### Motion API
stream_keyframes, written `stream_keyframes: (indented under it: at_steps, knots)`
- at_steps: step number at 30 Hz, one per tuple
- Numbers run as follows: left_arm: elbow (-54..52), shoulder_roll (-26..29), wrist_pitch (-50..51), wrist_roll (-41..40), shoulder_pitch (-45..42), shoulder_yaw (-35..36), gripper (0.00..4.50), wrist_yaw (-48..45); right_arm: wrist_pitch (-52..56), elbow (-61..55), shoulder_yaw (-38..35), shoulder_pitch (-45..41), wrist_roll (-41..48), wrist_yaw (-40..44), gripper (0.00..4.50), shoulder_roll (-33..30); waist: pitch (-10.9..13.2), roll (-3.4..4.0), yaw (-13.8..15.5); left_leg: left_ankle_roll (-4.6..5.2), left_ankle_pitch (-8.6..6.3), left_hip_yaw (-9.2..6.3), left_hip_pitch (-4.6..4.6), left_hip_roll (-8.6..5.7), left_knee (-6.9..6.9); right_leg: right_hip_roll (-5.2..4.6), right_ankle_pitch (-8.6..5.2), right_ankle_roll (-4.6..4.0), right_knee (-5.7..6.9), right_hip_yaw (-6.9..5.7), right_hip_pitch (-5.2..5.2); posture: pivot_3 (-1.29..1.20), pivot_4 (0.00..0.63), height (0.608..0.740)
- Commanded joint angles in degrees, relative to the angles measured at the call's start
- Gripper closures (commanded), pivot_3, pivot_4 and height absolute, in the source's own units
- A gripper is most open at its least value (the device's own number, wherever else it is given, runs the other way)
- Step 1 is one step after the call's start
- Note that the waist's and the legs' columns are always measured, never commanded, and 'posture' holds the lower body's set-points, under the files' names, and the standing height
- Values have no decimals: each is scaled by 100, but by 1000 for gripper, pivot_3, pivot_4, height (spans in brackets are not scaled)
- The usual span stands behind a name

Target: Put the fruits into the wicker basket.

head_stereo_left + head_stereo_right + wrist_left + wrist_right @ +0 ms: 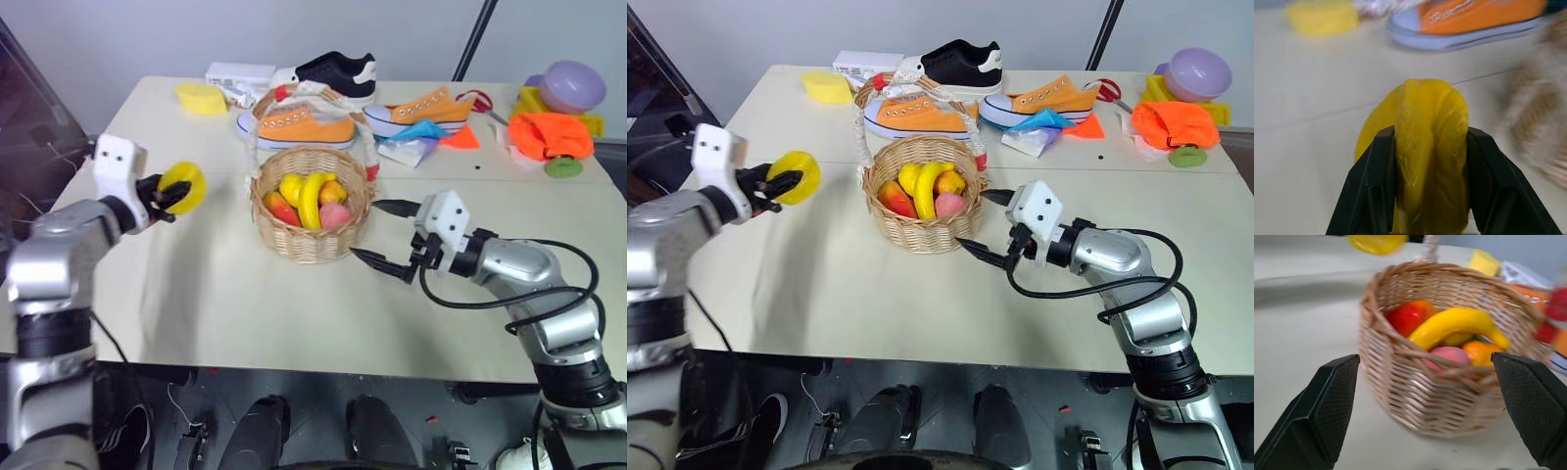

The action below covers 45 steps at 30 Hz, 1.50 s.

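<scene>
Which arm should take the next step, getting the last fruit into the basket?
Left. Its gripper is already shut on the starfruit, just left of the wicker basket. The right gripper is open and empty beside the basket.

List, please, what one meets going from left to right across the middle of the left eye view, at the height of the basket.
Left gripper shut on the starfruit → wicker basket with the banana inside → right gripper, open.

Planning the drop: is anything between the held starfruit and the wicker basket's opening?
Nothing visible on the table between them. The left end effector holds the starfruit left of the wicker basket; the arched handle spans the opening.
</scene>
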Motion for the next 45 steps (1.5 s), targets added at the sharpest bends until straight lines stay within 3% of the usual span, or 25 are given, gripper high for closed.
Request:
stream_keyframes:
  at_steps: [1, 6, 16, 18, 22, 23, 27, 30, 35, 39, 45]
  knots:
    - [-966, -179, 634, -1137, -379, 335, 3088, 110, -65, -145, -387, 47, 283, -33, 0, 0, 0, 0, 38, 0, 0, -2, 0, -1, 3, 0, 0, 0, -1, -1, 4, 0, 150, 740]
    - [-1046, -1156, 791, -1588, -1198, -252, 3088, 837, -178, -38, -196, -22, 87, -106, 0, 71, 0, 0, 22, 10, -6, -3, 1, -5, 57, 5, 2, 2, 10, -5, 28, 0, 150, 740]
    - [252, -2435, -814, -625, -1463, -1200, 3088, 1411, -123, -166, -181, -49, 46, -420, 0, 200, -1, 0, -3, 11, -7, 8, -4, -4, 59, 11, 3, 4, 17, 5, 14, 0, 150, 740]
    - [401, -2489, -909, -576, -1463, -1221, 2078, 1409, -102, -234, -162, -9, 40, -486, 0, 230, -1, 0, 1, 11, -7, 6, -6, -4, 61, 10, 3, 4, 15, 5, 13, 0, 150, 740]
    - [326, -2414, -1136, -424, -1350, -1384, 290, 1266, -1, -367, -106, 88, 87, -638, 0, 348, -1, 0, -13, 11, -7, 7, -8, -4, 61, 11, 3, 4, 17, 6, 8, 0, 150, 740]
    - [275, -2373, -1187, -387, -1300, -1436, 62, 1214, 18, -405, -85, 108, 95, -678, 0, 384, -1, 0, -13, 11, -7, 6, -8, -3, 61, 11, 3, 4, 17, 6, 8, 0, 150, 740]
    - [-240, -2141, -1207, -683, -885, -1309, 62, 860, 197, -426, -142, 115, 14, -1270, 0, 778, -1, 1, -31, 11, -7, 7, -8, -2, 59, 12, 3, 4, 19, 8, 6, 0, 150, 740]
    - [-1066, -1537, -1324, -1040, -37, -939, 62, 219, 613, -407, -323, 66, -93, -2282, 0, 1356, -2, 3, -66, 9, -7, 3, -7, 1, 56, 15, 3, 3, 22, 21, -2, 0, 150, 740]
    - [-1412, -437, -1630, -1701, 1853, 628, 62, -1042, 896, -556, -175, -131, -223, -2942, 0, 1831, -2, 11, -87, 3, -3, 2, -2, 1, 36, 16, 5, -3, 23, 40, -17, 0, 150, 740]
    - [-1273, -251, -2216, -1544, 3120, 1256, 62, -1681, 956, -430, -6, -403, -248, -3112, 0, 2062, -3, 12, -17, 7, -6, 4, 8, -3, 35, 11, 4, -4, 14, 44, -2, 0, 150, 740]
    - [-1393, -497, -2586, -1626, 3475, 1295, 62, -1402, 658, 416, 70, -1086, -364, -2969, 0, 2134, -3, 12, -7, 25, -16, -1, 30, -11, 21, 5, 5, -5, 1, 39, 4, 0, 150, 740]
